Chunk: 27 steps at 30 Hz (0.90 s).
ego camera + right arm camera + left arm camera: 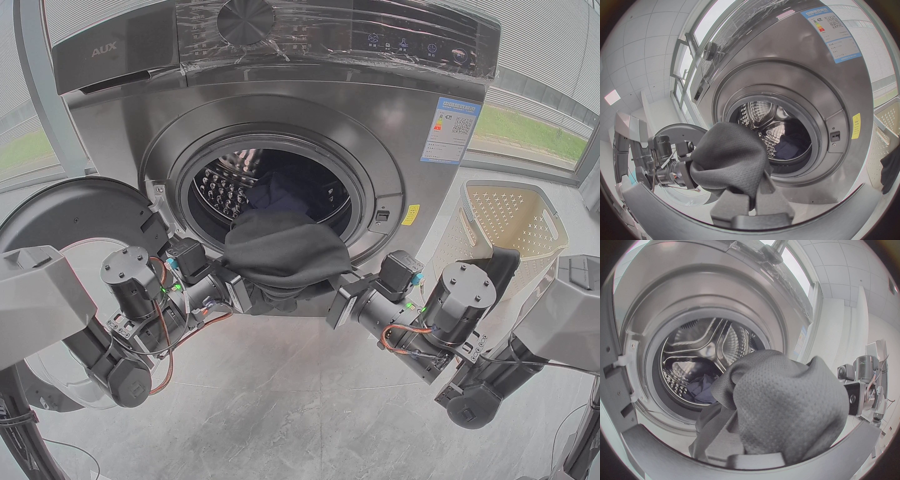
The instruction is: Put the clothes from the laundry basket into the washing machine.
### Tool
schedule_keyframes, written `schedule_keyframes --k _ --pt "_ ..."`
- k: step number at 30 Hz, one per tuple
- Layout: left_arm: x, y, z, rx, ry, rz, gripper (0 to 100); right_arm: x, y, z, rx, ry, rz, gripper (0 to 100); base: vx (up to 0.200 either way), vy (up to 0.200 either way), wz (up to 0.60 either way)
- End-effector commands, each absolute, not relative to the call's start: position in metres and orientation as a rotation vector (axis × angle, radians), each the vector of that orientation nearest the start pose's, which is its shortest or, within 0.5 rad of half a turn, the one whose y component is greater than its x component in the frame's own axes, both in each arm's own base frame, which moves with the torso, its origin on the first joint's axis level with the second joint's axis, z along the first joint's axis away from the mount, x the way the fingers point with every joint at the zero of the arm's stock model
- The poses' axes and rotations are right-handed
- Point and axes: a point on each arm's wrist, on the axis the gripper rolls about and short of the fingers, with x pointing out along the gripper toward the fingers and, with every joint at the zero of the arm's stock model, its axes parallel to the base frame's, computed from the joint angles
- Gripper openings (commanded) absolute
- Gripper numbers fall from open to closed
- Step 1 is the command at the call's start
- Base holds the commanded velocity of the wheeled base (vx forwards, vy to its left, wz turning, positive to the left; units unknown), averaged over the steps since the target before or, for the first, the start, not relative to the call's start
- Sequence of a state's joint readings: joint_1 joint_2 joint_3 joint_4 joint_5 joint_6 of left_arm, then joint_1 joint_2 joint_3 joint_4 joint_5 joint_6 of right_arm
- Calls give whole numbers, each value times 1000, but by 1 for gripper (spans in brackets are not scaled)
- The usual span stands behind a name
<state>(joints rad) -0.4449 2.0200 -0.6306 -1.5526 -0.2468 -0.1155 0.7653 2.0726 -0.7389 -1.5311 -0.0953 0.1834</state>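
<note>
A dark grey mesh garment [284, 250] hangs bunched between my two grippers, just in front of the lower lip of the washing machine's open drum [222, 187]. My left gripper [249, 300] holds its left side and my right gripper [332, 294] holds its right side; the cloth hides most of both. From the left wrist, the garment [787, 402] drapes over the left gripper [740, 435]. The right wrist view has the right gripper [753, 197] shut on the garment [728, 162]. Dark blue clothes [275, 190] lie inside the drum. The beige laundry basket [509, 219] stands at the right.
The round washer door [69, 212] stands swung open at the left, close behind my left arm. A black garment [505, 262] hangs over the basket's near rim. Grey tiled floor lies open below the arms.
</note>
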Motion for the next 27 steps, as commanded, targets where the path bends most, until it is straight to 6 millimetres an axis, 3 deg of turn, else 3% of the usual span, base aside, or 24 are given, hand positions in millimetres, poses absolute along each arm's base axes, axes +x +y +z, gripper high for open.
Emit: schedule_keyframes --k 1,3,5,12,15,20,27 --pt "293 -147 143 -133 -170 -704 0 255 246 126 245 -96 691 100 0 0 0" --pt "291 -147 145 -134 -171 -702 0 251 242 122 225 -73 693 100 0 0 0" --pt "279 -142 147 -135 -162 -688 0 228 221 118 142 -17 722 100 0 0 0" --pt "251 -133 155 -133 -155 -699 0 181 182 87 22 180 781 100 0 0 0" --pt "246 -131 156 -127 -157 -700 0 180 174 84 11 199 760 100 0 0 0" --pt "240 -125 148 -114 -118 -688 0 189 155 106 41 109 686 100 0 0 0" --pt "237 -126 142 -107 -94 -703 0 193 146 111 48 86 671 100 0 200 0"
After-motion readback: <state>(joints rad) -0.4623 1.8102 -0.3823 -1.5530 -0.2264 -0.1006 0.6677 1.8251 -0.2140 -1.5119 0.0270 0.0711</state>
